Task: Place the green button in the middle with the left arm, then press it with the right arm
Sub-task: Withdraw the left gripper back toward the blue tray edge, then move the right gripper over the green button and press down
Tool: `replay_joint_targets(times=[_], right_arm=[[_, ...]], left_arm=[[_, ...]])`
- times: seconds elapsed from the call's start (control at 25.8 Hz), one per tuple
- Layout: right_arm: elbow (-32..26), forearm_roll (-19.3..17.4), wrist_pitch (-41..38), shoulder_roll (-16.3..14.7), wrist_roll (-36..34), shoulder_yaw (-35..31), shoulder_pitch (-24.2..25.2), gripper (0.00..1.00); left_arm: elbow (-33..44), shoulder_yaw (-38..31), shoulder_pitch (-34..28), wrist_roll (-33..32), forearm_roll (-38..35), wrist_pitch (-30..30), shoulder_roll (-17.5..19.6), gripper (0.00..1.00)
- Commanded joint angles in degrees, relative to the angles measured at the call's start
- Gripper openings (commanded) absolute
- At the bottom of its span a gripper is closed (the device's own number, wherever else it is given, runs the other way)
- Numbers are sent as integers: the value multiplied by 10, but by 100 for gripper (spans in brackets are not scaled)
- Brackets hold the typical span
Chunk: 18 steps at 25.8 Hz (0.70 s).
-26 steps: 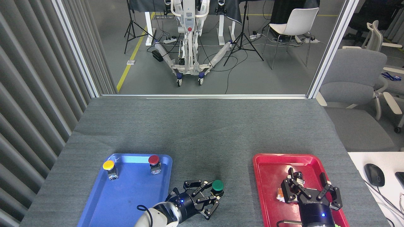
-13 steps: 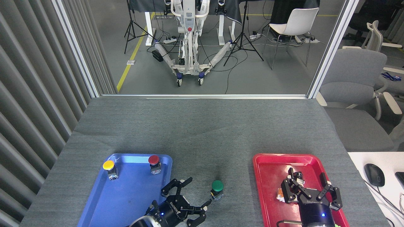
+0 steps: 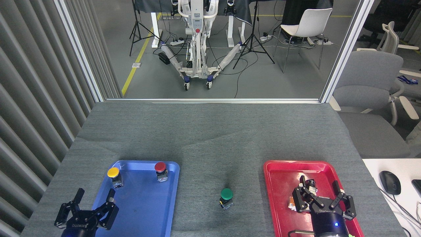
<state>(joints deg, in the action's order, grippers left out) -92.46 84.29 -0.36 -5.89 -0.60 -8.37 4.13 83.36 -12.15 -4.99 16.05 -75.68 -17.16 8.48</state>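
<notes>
Standing upright on the bare grey surface (image 3: 210, 138) between the two trays, the green button (image 3: 226, 198) is alone, with nothing touching it. It sits in the same spot as half a second ago, when the left hand was just beside it with one fingertip close to its base; a second ago that hand was wrapped around its cap. The left hand (image 3: 93, 201) has since pulled well away to the near left corner, over the left edge of the blue tray (image 3: 144, 210), where it points away from the robot with its fingers spread wide and nothing between them. On the blue tray, the yellow button (image 3: 114, 176) and the red button (image 3: 160, 171) stand near the far rim, unchanged across the frames. To the right of the green button, the right hand (image 3: 322, 194) hangs over the red tray (image 3: 279, 184), fingers apart and gripping nothing, in much the same pose as in both earlier frames. A small white and orange item (image 3: 291, 202) lies on the red tray, partly hidden behind that hand; what it is cannot be told. Off the surface's right edge, a black mouse (image 3: 390, 182) rests on a white desk (image 3: 375, 171)
</notes>
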Motion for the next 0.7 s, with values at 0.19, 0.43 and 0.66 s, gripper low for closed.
replay_joint_targets(times=[0.19, 0.43, 0.66], right_arm=[[0, 0, 0, 0, 1, -1, 0, 100], [1, 0, 0, -1, 1, 0, -1, 100], [1, 0, 1, -4, -1, 1, 0, 100]], left_arm=[[-54, -9, 1, 0, 10, -28, 31, 99], [-54, -9, 4, -1, 10, -41, 31, 99], [-53, -9, 1, -1, 11, -42, 32, 99]])
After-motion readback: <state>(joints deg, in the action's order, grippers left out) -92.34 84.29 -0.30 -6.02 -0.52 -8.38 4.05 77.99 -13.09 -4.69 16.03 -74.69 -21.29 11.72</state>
